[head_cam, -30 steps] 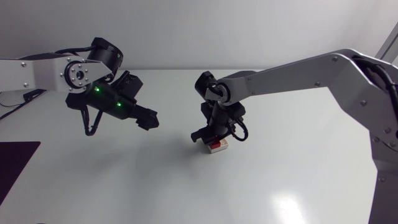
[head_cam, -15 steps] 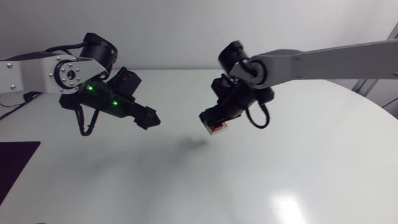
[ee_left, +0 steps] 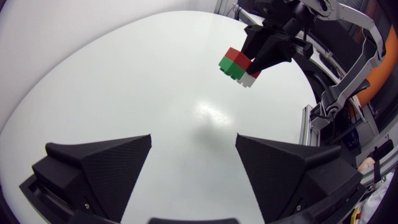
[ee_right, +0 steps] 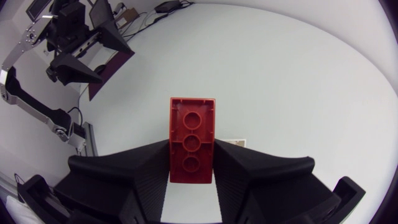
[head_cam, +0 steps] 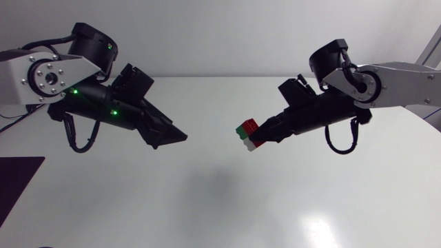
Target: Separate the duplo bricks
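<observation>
A stack of duplo bricks (head_cam: 249, 134), green and red over white, hangs in the air above the middle of the table. My right gripper (head_cam: 265, 131) is shut on it from the right, slanting about halfway between straight down and level. In the right wrist view the red brick's underside (ee_right: 191, 140) shows clamped between the fingers (ee_right: 134, 171). My left gripper (head_cam: 176, 138) hovers to the stack's left, open and pointing at it, a clear gap apart. From the left wrist view, the stack (ee_left: 238, 66) sits well ahead of the open left gripper (ee_left: 193, 155), with the right gripper (ee_left: 267, 46) behind it.
The white table (head_cam: 220, 207) lies below both grippers. A dark mat (head_cam: 17, 182) sits at the table's left edge. My left arm (ee_right: 78, 43) shows far ahead in the right wrist view.
My right gripper lifted the brick stack off the table, swung it up and right, and tilted about halfway to level. My left gripper tilted and stretched toward the stack.
</observation>
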You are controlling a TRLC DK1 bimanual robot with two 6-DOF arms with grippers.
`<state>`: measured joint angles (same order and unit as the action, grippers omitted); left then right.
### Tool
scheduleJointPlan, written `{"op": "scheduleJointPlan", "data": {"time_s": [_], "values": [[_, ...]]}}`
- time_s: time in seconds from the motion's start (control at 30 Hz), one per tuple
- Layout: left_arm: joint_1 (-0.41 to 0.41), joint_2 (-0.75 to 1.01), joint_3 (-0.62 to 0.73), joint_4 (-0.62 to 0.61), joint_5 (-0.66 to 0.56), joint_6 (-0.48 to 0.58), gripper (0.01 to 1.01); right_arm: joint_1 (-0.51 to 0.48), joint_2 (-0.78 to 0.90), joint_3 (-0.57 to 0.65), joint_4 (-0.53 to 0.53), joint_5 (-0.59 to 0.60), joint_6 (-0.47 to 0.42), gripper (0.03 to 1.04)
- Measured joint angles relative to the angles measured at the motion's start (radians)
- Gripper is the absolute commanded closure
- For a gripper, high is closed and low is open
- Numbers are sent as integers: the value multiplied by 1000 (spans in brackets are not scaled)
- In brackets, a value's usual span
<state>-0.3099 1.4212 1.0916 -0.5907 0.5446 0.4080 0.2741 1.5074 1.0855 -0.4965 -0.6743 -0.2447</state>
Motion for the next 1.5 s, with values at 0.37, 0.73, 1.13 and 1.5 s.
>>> {"op": "scheduleJointPlan", "data": {"time_s": [0.37,0.73,1.13,1.5], "values": [[-50,-21,-22,38,22,14,84,-132,127,152,-163,-309,138,810],[-156,-113,-123,283,-5,-6,82,-144,263,347,-254,-397,315,841],[-285,-53,-155,502,-36,-70,84,-163,286,476,-265,-595,482,874],[-291,11,-155,649,-81,-96,84,-193,293,468,-291,-690,491,874]]}}
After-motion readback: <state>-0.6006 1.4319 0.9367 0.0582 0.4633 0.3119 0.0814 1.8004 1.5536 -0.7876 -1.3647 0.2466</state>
